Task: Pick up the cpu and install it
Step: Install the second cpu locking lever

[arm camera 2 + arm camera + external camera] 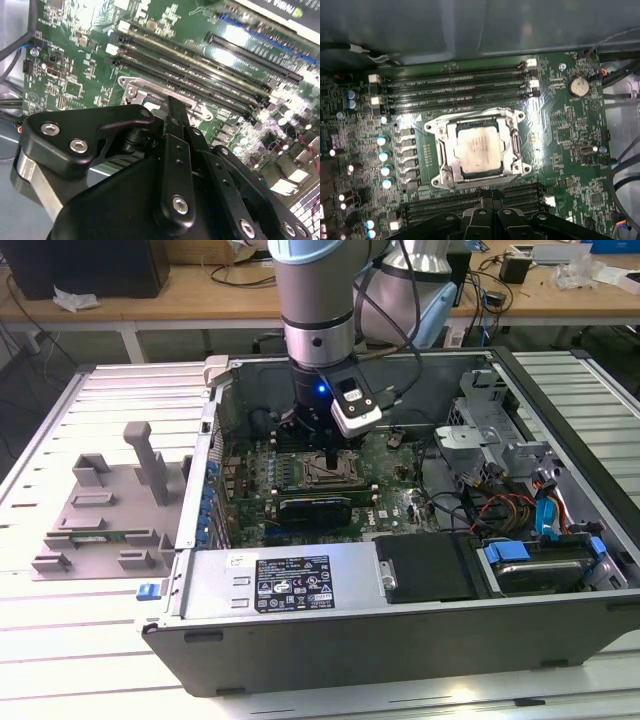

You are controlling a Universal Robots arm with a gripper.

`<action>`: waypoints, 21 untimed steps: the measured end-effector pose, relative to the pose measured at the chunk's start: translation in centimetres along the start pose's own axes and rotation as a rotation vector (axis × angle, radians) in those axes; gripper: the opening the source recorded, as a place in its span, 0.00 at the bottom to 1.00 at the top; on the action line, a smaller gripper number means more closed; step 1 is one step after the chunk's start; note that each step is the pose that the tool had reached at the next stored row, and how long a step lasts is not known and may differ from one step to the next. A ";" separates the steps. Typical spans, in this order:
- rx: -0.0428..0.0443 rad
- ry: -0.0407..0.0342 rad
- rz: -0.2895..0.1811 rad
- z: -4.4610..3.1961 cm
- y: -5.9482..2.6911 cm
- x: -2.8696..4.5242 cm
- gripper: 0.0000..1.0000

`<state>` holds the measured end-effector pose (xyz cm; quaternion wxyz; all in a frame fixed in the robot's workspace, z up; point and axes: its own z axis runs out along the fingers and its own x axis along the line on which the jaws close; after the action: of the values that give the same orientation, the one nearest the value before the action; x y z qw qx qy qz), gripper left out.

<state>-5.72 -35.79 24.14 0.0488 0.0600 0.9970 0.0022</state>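
The cpu (479,149) lies in its socket (441,162); memory slots (455,84) flank the socket on two sides.

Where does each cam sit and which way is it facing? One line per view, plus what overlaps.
Exterior view: off the arm, above and in front of the open computer case, looking down into it; the arm and gripper hang over the motherboard.
First wrist view: on the arm, looking straight down at the cpu seated in its socket; gripper linkage at the frame edge.
Second wrist view: on the arm, looking obliquely along the gripper at the memory slots.
Shared: both wrist views show motherboard, socket frame and memory slots.
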 end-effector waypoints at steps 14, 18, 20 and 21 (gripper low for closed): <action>-0.0355 0.0050 -0.110 0.75 -1.00 0.58 0.11; -0.0373 0.0054 -0.128 1.43 -1.17 1.82 0.11; -0.0371 0.0054 -0.128 1.62 -1.22 2.20 0.11; -0.0372 0.0054 -0.128 1.69 -1.23 2.28 0.11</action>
<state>-7.96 -36.74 22.22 0.0472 -0.0050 0.9987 0.0177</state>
